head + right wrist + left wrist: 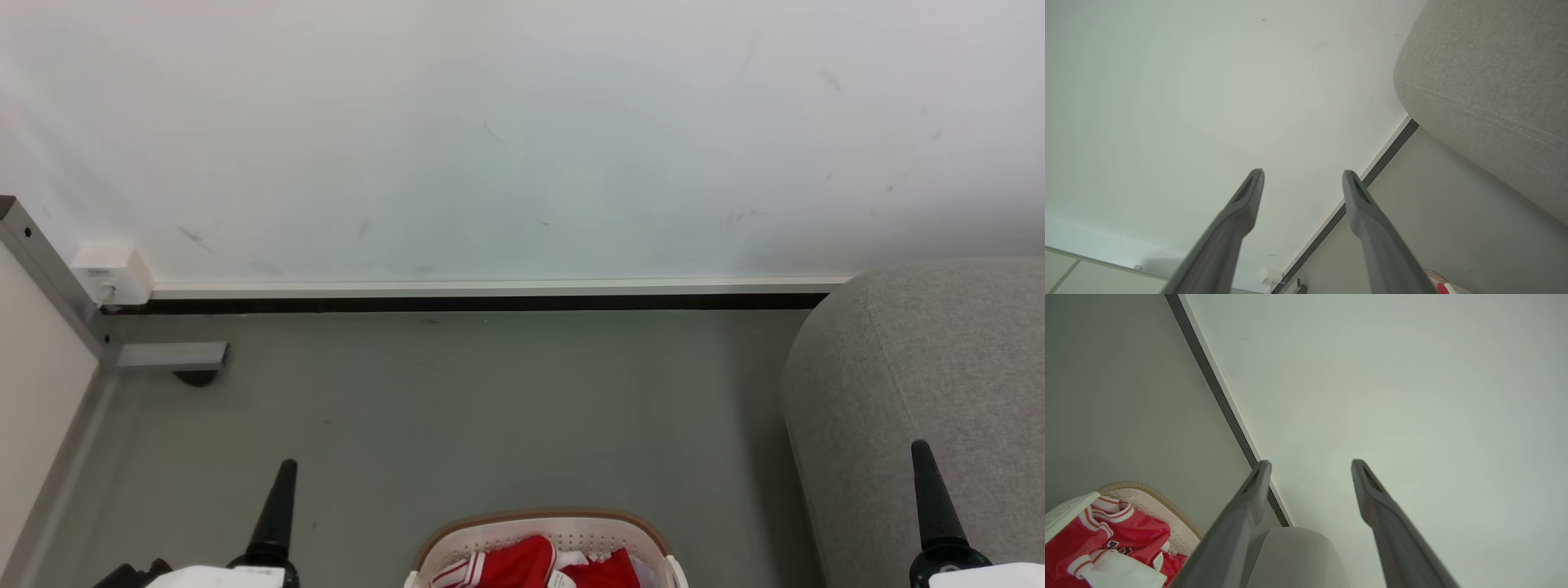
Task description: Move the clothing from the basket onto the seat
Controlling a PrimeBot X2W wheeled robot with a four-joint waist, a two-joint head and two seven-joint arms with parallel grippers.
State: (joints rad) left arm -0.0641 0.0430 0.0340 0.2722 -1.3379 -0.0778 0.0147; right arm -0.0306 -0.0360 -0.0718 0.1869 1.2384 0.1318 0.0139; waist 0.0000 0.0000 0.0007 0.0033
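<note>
Clothing [514, 565] (cut off below), basket [540, 517] half-seen

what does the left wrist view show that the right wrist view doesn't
Left wrist view: open left gripper, the basket with its perforated wall, a white cloth on red striped clothing.
Right wrist view: open right gripper, stitched seam on the seat, white box by the baseboard.
Both: wall, floor, baseboard, seat, some red clothing.
</note>
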